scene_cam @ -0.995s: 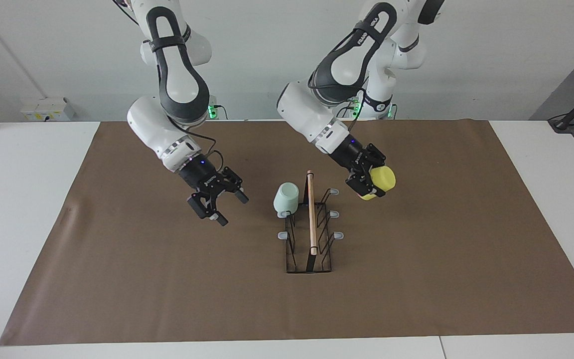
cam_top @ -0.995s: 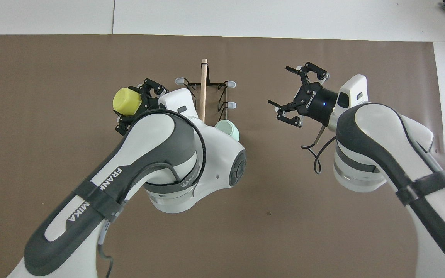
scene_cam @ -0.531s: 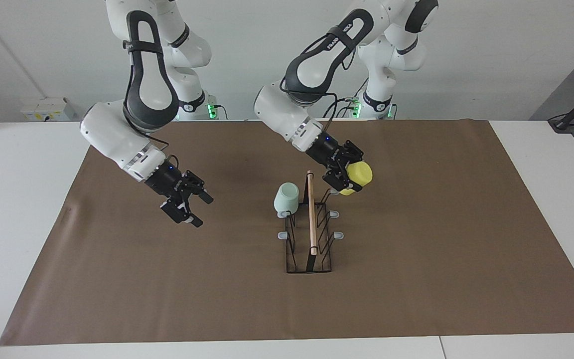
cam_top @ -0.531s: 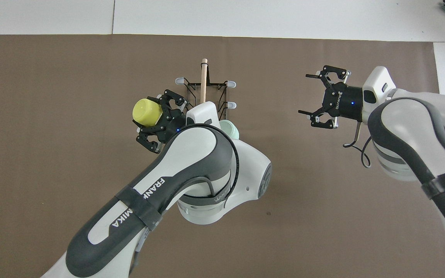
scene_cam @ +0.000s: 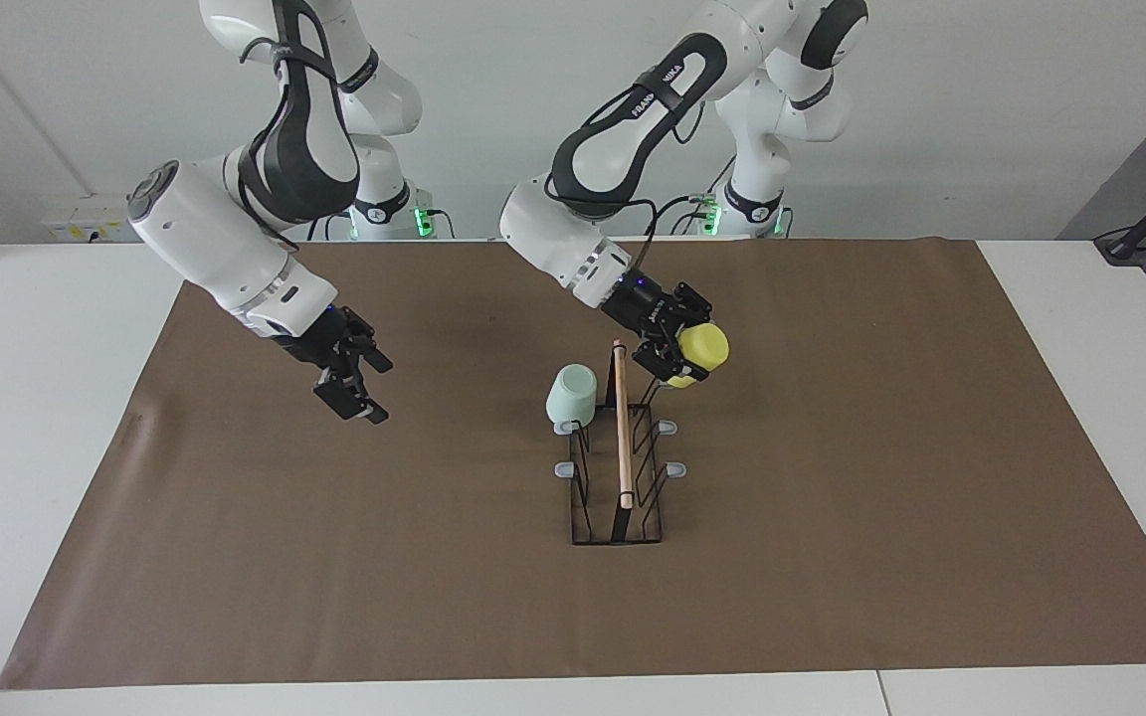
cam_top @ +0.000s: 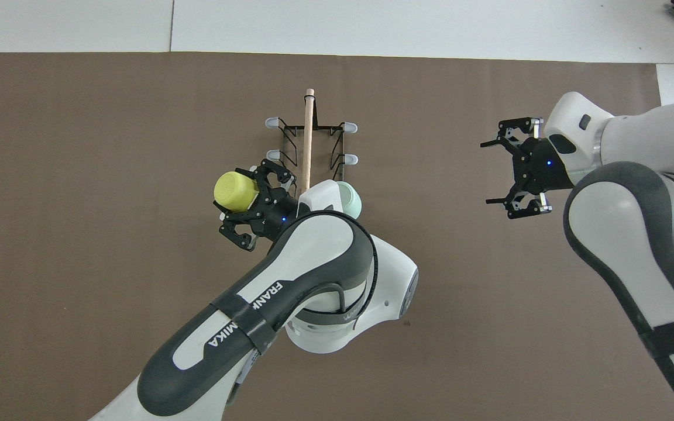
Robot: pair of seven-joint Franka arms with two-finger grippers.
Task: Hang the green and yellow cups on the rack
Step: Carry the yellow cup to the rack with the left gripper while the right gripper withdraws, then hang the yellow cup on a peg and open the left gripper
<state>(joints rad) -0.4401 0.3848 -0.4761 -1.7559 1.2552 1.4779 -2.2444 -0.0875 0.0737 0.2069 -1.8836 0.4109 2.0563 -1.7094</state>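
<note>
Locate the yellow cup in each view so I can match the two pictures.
Facing view: the yellow cup sits just right of centre, held in the left gripper, beside the rack at its end nearer the robots.
Overhead view: the cup sits left of centre, again beside the rack.
Shared landmark: the rack's wooden rod.

Green cup hung; yellow cup gripped.

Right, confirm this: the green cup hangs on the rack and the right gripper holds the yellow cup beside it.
Wrong arm. The left gripper holds the yellow cup, as the facing view shows; the right gripper is open and empty. The green cup does hang on the rack.
</note>
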